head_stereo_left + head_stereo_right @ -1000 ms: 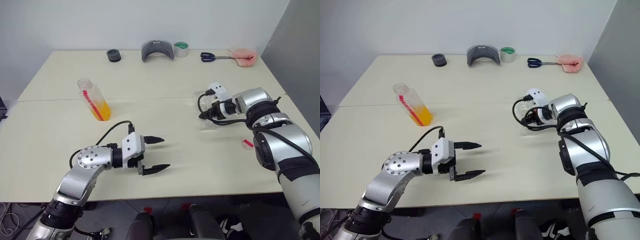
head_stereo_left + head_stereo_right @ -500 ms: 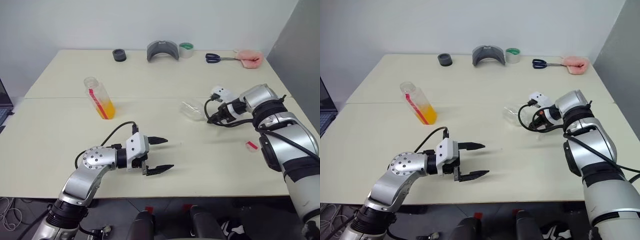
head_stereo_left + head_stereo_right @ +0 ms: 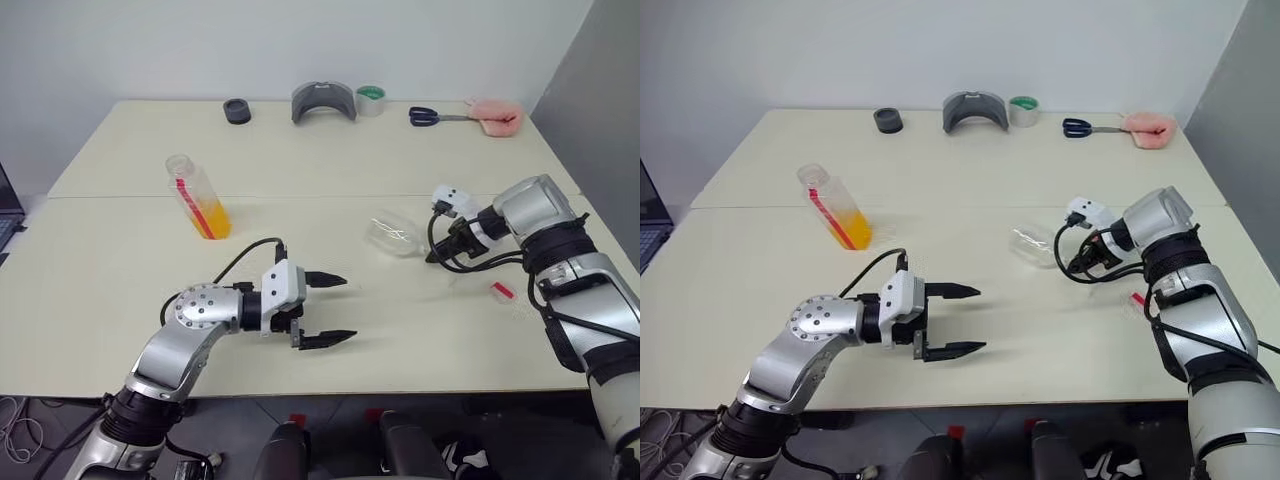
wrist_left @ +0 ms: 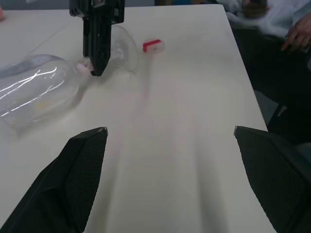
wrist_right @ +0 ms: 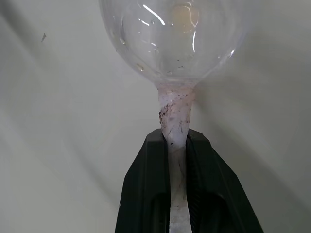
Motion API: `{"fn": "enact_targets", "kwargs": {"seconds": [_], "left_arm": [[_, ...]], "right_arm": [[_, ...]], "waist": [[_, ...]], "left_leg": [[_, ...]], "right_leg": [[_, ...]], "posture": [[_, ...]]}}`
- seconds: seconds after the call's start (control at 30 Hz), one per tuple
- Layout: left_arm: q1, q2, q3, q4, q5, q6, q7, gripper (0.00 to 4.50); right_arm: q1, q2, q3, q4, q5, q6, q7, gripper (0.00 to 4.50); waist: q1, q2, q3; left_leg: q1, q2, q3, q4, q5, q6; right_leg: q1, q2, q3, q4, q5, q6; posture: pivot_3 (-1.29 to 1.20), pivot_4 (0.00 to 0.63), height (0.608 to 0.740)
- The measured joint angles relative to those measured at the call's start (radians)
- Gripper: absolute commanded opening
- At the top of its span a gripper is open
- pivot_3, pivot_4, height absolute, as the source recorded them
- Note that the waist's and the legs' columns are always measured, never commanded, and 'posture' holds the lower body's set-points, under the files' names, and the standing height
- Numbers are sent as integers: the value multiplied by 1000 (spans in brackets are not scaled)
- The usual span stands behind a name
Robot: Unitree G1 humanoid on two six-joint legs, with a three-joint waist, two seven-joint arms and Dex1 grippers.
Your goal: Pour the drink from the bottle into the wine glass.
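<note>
Far left of the table, a bit in front of the middle seam: the bottle stands upright w/ no cap on its neck that I can see, so it looks ready to pour. The drink fills only the lower part, orange, level w/ the label's bottom half.

My left gripper hovers near the front edge, about centre, fingers spread wide, nothing in them. It's well apart from the bottle, so I judge the pickup on that side isn't started.

Right of centre, the wine glass lies on its side on the tabletop, bowl toward the table's middle, foot toward the right edge. Bowl looks empty, just some specks inside.

My right gripper is clamped shut on the stem just below the bowl; the wrist view shows the stem pinched between both black pads. I read that grip as meant to stand the glass up, since pouring needs it upright first.

Small red-and-white bit sits near the right edge, prob the cap, can't confirm.
</note>
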Motion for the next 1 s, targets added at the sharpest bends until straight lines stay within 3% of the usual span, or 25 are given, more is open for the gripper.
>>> {"fn": "enact_targets", "kwargs": {"seconds": [0.3, 0.47, 0.63, 0.8, 1.0], "left_arm": [[9, 2, 1, -8, 3, 10, 10, 4500], [25, 2, 4, -20, -3, 34, 35, 4500], [26, 3, 25, -41, -22, 70, 52, 4500], [19, 11, 31, -40, -23, 73, 49, 4500], [0, 19, 31, -38, -35, 76, 32, 4500]], "right_arm": [[-47, 52, -78, 113, 68, 48, -71, 132], [-155, 117, -287, 202, 189, 78, -297, 132], [-156, 229, -486, 211, 294, -122, -635, 132], [-17, 378, -563, 236, 328, -374, -936, 132], [102, 469, -589, 114, 366, -517, -1078, 132]], "waist": [[-12, 0, 0], [-24, 1, 1], [-26, 0, 0], [-27, 0, 0], [-27, 1, 0]], "left_leg": [[1, 1, 1, 0, 0, 0], [0, 1, 1, -1, 0, 0], [0, 1, 1, 0, 0, 0], [-1, 0, 2, 0, 0, 0], [0, 1, 1, -1, 0, 0]], "right_leg": [[0, 1, 1, 1, 0, 0], [-1, 1, 1, 2, 0, 0], [-1, 1, 1, 2, 0, 0], [-1, 0, 2, 2, 0, 0], [-1, 1, 2, 2, 0, 0]], "posture": [[0, 150, 740], [0, 150, 740], [0, 150, 740], [0, 150, 740], [0, 150, 740]]}}
